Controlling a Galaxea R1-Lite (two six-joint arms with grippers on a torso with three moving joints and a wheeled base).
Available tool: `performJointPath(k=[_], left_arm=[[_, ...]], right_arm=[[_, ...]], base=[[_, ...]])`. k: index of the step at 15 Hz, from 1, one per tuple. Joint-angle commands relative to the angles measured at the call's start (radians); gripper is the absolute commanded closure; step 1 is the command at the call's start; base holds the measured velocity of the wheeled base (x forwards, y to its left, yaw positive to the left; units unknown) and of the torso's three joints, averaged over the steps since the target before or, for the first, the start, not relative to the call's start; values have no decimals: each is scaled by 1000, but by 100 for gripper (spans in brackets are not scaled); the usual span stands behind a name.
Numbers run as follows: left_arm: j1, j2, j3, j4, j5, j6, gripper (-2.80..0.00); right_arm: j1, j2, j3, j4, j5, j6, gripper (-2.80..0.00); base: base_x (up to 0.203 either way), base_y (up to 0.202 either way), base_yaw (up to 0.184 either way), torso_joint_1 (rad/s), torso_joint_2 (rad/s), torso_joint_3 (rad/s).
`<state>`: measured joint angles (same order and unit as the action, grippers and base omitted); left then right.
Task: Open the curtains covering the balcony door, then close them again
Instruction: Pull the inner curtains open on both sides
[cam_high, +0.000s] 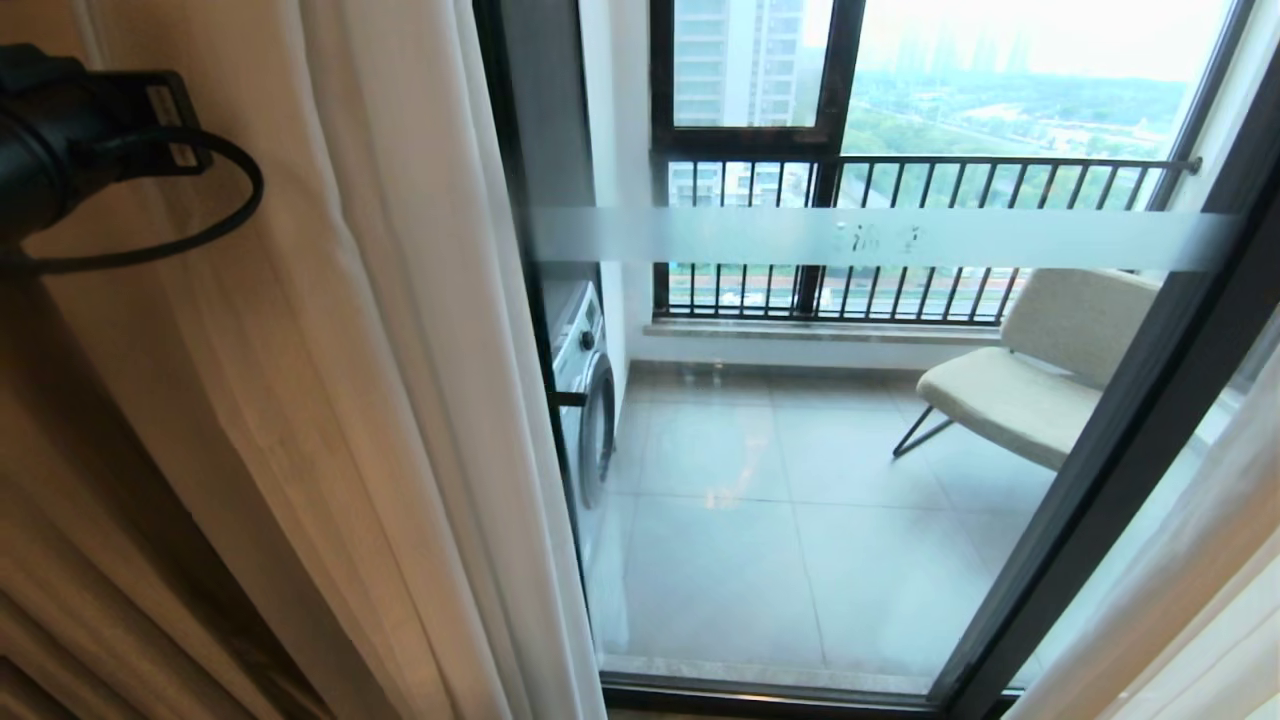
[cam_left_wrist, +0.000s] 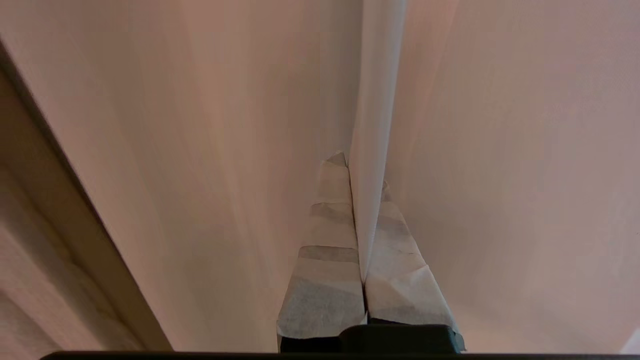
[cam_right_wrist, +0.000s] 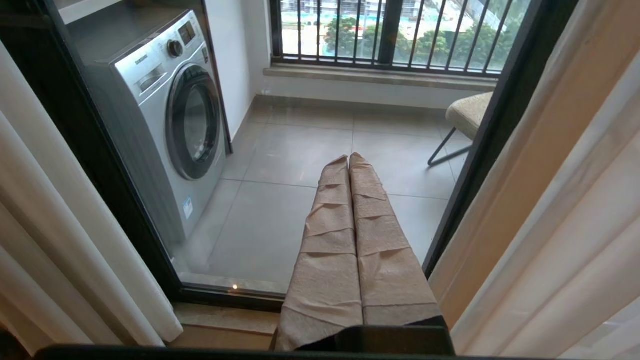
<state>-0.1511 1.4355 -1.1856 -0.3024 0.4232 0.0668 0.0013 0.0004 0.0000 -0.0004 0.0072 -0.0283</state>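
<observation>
The curtains (cam_high: 380, 400) hang drawn aside at my left, pale sheer folds in front and a heavier beige drape behind them at the edge of the head view. More cream fabric hangs at my right, so the balcony door (cam_high: 1130, 450) stands uncovered between them, its black frame and frosted strip in plain sight. My left gripper (cam_left_wrist: 361, 175) has a narrow fold of the sheer pinched between its taped fingers (cam_left_wrist: 330, 235), jaws clenched on the cloth. In the head view only that arm's black wrist and cable loop show, up against the fabric.

My right gripper (cam_right_wrist: 350, 160) hangs low in front of the glass, jaws pressed together on nothing, pointing at the balcony floor.

Beyond the glass are a washing machine (cam_right_wrist: 160, 115), a chair (cam_high: 1030, 370) and the railing (cam_high: 920, 230) of the far window.

I judge the opening half done and my left curtain still being drawn aside. The next move calls for carrying the pinched fold further left, away from the middle, keeping the grip firm so the thin cloth does not slip out, and pulling level so the pleats slide along their track without snagging.
</observation>
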Motion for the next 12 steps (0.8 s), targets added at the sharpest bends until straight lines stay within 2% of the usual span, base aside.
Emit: performJointPath(k=[1, 8, 10, 12], left_arm=[[1, -5, 14, -1, 2, 1, 0], [24, -16, 18, -2, 2, -4, 0], [47, -14, 6, -3, -2, -4, 0], [90, -7, -11, -1, -38, -5, 0]], right_arm=[[1, 0, 0, -1, 0, -1, 0], [2, 0, 0, -1, 0, -1, 0], [0, 0, 0, -1, 0, -1, 0], [0, 0, 0, -1, 0, -1, 0]], base=[[0, 84, 2, 6, 6, -2], [0, 0, 0, 0, 0, 0], [0, 0, 0, 0, 0, 0], [0, 0, 0, 0, 0, 0]])
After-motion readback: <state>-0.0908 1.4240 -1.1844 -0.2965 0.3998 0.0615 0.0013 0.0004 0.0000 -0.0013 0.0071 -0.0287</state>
